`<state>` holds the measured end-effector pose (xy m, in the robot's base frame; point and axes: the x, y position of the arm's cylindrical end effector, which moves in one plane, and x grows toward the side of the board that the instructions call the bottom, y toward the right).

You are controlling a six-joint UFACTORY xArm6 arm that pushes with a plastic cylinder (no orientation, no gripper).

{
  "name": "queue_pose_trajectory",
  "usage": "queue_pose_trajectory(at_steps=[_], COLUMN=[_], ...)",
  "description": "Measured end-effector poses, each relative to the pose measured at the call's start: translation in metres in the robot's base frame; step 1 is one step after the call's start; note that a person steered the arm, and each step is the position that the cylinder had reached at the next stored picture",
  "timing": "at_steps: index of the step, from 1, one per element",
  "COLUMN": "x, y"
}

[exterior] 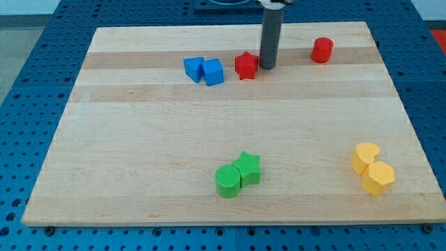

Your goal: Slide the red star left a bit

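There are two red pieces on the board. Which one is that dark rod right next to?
The red star: my tip sits just at its right side in the view. The other red block, rounder, stands apart farther right, nearer the board's top edge.

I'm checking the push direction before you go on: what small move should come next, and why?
Probably a short push toward the view's left. My tip sits just on the view's right of the red star, so it would nudge the star left; keep it brief, since the blue blocks lie close on that side.

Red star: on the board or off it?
On. The red star sits on the board near the view's top, my tip at its right.
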<state>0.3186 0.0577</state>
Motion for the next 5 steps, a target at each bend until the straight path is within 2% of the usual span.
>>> queue_pose_trajectory(at_steps=[2,5], x=[0.002,0.069], y=[-0.016,-0.023])
